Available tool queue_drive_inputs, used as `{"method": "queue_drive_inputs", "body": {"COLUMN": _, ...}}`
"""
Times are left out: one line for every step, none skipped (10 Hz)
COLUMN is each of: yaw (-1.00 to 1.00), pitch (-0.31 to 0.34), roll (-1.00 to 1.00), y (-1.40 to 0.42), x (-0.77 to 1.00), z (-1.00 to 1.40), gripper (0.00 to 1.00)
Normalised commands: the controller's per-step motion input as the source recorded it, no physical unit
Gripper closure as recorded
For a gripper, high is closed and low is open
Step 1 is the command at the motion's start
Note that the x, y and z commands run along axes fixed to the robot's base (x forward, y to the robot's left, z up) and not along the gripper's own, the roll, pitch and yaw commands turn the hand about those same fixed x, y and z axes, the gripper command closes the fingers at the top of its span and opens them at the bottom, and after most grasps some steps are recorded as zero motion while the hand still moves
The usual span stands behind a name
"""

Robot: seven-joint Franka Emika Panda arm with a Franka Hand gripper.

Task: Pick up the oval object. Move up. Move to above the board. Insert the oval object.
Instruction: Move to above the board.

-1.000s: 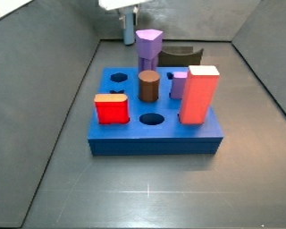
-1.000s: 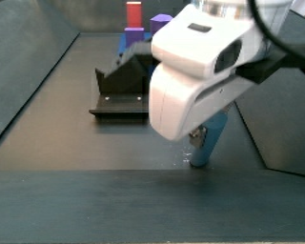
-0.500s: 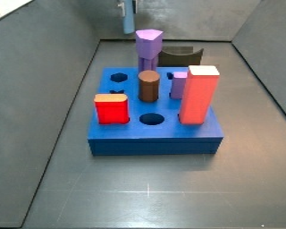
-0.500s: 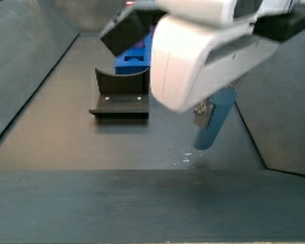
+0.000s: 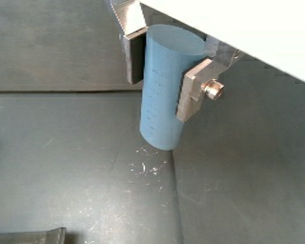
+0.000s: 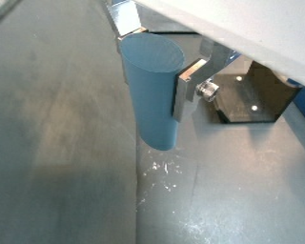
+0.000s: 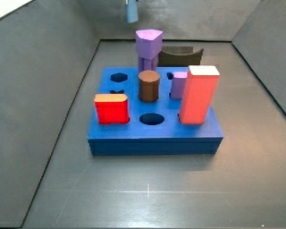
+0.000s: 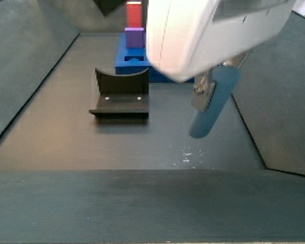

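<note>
The oval object (image 5: 163, 95), a tall pale grey-blue peg, hangs upright in my gripper (image 5: 164, 76), clear above the dark floor. Both wrist views show the silver fingers (image 5: 193, 91) pressed on its two sides; it also shows in a wrist view (image 6: 150, 91). In a side view the gripper (image 8: 213, 91) holds the oval object (image 8: 213, 110) well above the floor. The bright-blue board (image 7: 157, 143) sits mid-floor, away from the gripper. In the other side view only the oval object's lower end (image 7: 132, 11) shows at the top edge.
The board bears a tall red-pink block (image 7: 198, 94), a red block (image 7: 111, 110), a brown cylinder (image 7: 148, 87) and purple pegs (image 7: 149, 49). A dark grey arched piece (image 7: 181, 58) stands behind it. The fixture (image 8: 121, 95) stands between the gripper and the board. Grey walls slope up all round.
The gripper has risen with the oval object, lifting it from the floor to well above it. The board and its pegs have not moved.
</note>
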Motion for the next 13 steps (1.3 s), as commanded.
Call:
{"method": "queue_drive_inputs", "body": {"yaw": 0.06, "pitch": 0.108, "roll": 0.12, "y": 0.02, "x": 0.03, "z": 1.00, "gripper": 1.00}}
{"method": "queue_drive_inputs", "body": {"yaw": 0.05, "pitch": 0.119, "roll": 0.10, "y": 0.02, "x": 0.03, "z": 1.00, "gripper": 1.00}}
{"method": "queue_drive_inputs", "body": {"yaw": 0.05, "pitch": 0.135, "roll": 0.09, "y": 0.02, "x": 0.02, "z": 1.00, "gripper": 1.00}}
{"method": "queue_drive_inputs", "body": {"yaw": 0.05, "pitch": 0.139, "roll": 0.08, "y": 0.01, "x": 0.02, "z": 1.00, "gripper": 1.00}}
{"method": "queue_drive_inputs", "body": {"yaw": 0.05, "pitch": 0.141, "roll": 0.08, "y": 0.01, "x": 0.02, "z": 1.00, "gripper": 1.00}}
{"method": "queue_drive_inputs", "body": {"yaw": 0.05, "pitch": 0.136, "roll": 0.08, "y": 0.01, "x": 0.02, "z": 1.00, "gripper": 1.00}}
{"method": "queue_drive_inputs", "body": {"yaw": 0.05, "pitch": 0.126, "roll": 0.08, "y": 0.01, "x": 0.01, "z": 1.00, "gripper": 1.00}}
{"method": "queue_drive_inputs", "body": {"yaw": 0.05, "pitch": 0.119, "roll": 0.08, "y": 0.01, "x": 0.01, "z": 1.00, "gripper": 1.00}}
{"method": "queue_drive_inputs", "body": {"yaw": 0.05, "pitch": 0.117, "roll": 0.09, "y": 0.00, "x": 0.01, "z": 1.00, "gripper": 1.00}}
{"method": "queue_drive_inputs", "body": {"yaw": 0.05, "pitch": 0.112, "roll": 0.08, "y": 0.00, "x": 0.01, "z": 1.00, "gripper": 1.00}}
{"method": "queue_drive_inputs", "body": {"yaw": 0.05, "pitch": 0.111, "roll": 0.08, "y": 0.00, "x": 0.00, "z": 1.00, "gripper": 1.00}}
{"method": "queue_drive_inputs", "body": {"yaw": 0.05, "pitch": 0.113, "roll": 0.08, "y": 0.00, "x": 0.00, "z": 1.00, "gripper": 1.00}}
{"method": "queue_drive_inputs", "body": {"yaw": 0.05, "pitch": 0.115, "roll": 0.09, "y": -0.01, "x": 0.00, "z": 1.00, "gripper": 1.00}}
